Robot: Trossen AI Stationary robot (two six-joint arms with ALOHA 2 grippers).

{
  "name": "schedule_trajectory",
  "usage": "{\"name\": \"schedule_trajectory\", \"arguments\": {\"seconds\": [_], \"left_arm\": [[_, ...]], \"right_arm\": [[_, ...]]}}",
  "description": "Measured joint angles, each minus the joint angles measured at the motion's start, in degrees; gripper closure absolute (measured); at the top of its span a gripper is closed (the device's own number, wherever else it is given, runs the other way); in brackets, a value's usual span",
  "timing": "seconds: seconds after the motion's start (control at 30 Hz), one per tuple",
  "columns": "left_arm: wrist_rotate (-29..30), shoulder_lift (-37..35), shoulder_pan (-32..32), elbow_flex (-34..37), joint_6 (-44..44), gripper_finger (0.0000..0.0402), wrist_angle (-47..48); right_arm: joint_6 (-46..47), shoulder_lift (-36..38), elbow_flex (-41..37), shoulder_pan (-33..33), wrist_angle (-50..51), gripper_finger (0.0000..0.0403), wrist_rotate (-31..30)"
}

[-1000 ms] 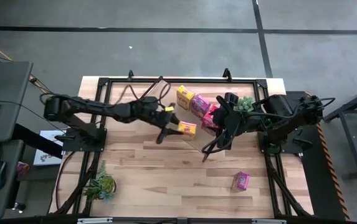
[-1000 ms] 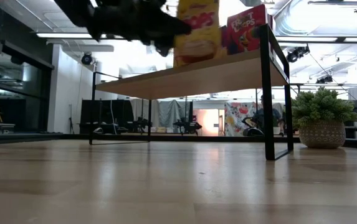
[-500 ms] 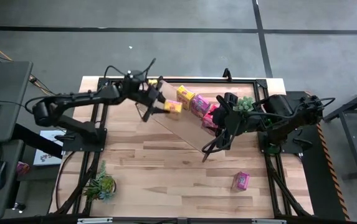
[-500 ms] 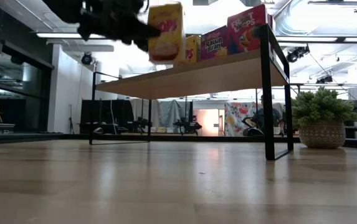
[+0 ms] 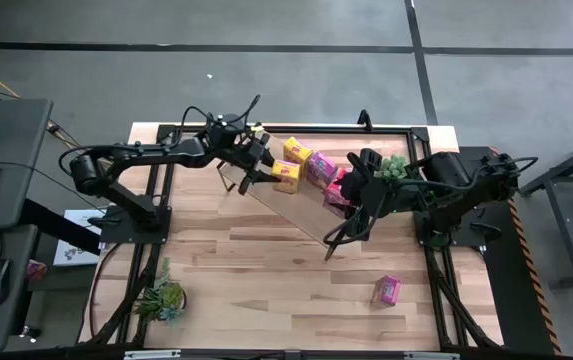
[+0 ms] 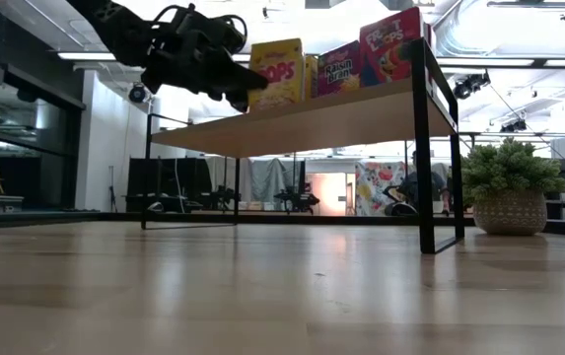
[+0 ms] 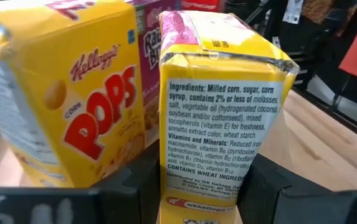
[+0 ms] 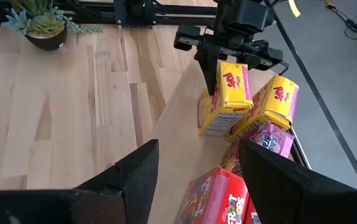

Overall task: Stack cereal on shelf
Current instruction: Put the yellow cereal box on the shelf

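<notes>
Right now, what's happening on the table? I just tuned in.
The left claw is shut on a yellow cereal box, setting it on the shelf beside another yellow box, a pink one and red ones. The right claw waits open near the shelf's end. One pink box lies on the table.
</notes>
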State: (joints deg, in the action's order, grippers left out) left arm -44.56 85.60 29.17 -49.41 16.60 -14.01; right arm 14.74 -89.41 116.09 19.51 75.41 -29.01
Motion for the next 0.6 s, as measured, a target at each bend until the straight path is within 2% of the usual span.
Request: {"name": "schedule_trajectory", "arguments": {"seconds": [0.2,0.33,0.6], "left_arm": [[0.57,-0.36,-0.35,0.00,-1.38,0.0234,0.12],[3.73,-0.35,-0.82,0.00,-1.51,0.0214,-0.05],[4.20,-0.33,-0.83,0.02,-2.83,0.0169,0.10]], "right_arm": [[0.24,0.00,0.00,0.00,-0.01,0.0189,0.00],[-0.17,0.00,0.00,0.00,-0.05,0.0189,-0.35],[-0.19,0.00,0.00,0.00,-0.15,0.0189,-0.90]]}}
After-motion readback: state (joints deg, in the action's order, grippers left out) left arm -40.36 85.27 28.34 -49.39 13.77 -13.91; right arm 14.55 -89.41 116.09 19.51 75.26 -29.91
